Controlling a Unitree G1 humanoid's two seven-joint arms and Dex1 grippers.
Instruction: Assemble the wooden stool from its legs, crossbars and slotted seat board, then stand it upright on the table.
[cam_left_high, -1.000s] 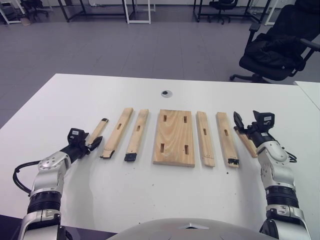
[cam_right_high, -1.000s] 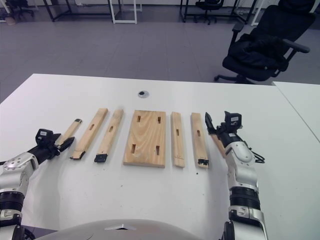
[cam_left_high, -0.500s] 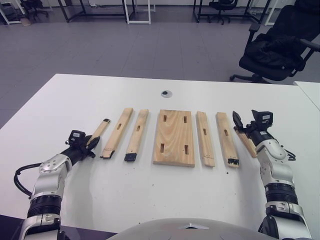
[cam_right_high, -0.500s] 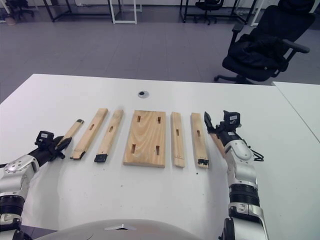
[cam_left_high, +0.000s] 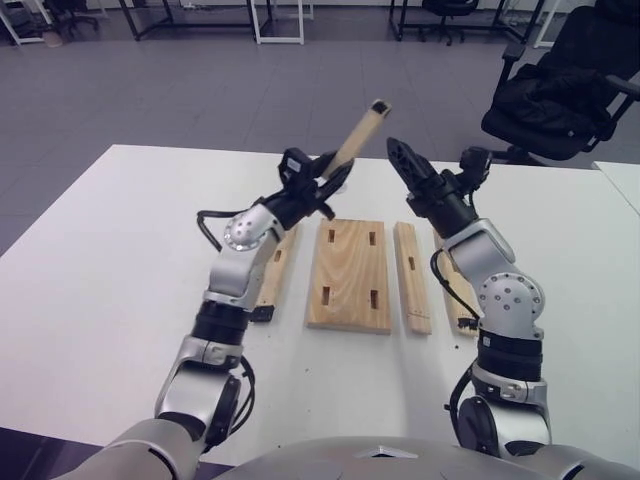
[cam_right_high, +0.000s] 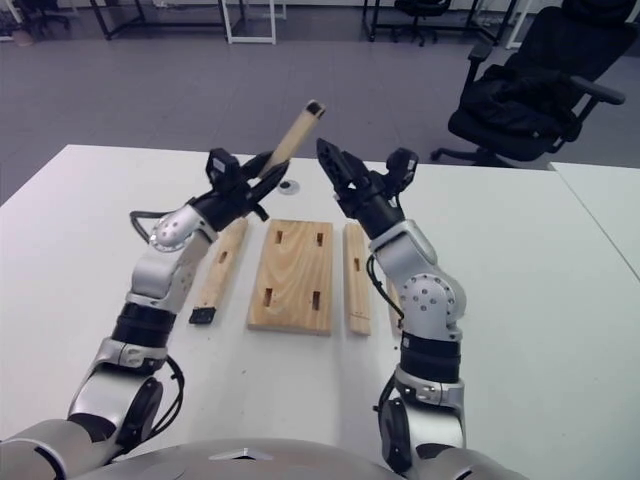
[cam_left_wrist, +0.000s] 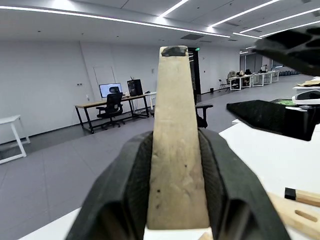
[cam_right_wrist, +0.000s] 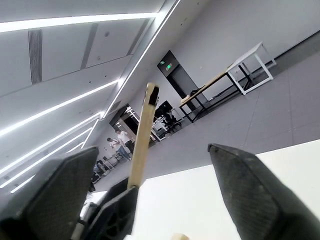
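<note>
A: Holding the crossbar (cam_left_high: 360, 133) well clear of the bench (cam_left_high: 120, 230), slanting it up and away with the dark-capped end topmost. Clamping the lower end in the left gripper (cam_left_high: 322, 190), fingers (cam_left_wrist: 125, 190) pressing in on both sides.

B: Raising it above the far edge of the seat board (cam_left_high: 348, 275), probably making room for the other arm.

A: Looking that way. Hovering the right gripper (cam_left_high: 405, 172) just beside the bar, fingers (cam_right_wrist: 65, 185) spread wide, pinching nothing, not touching the wood.

B: Leaving the seat board flat, slots up, with one leg (cam_left_high: 412, 290) close on its right and another leg (cam_left_high: 272, 270) on its left under the raised arm. Joining nothing yet.

A: Reading it as a handover or regrip, very early in the build.
</note>
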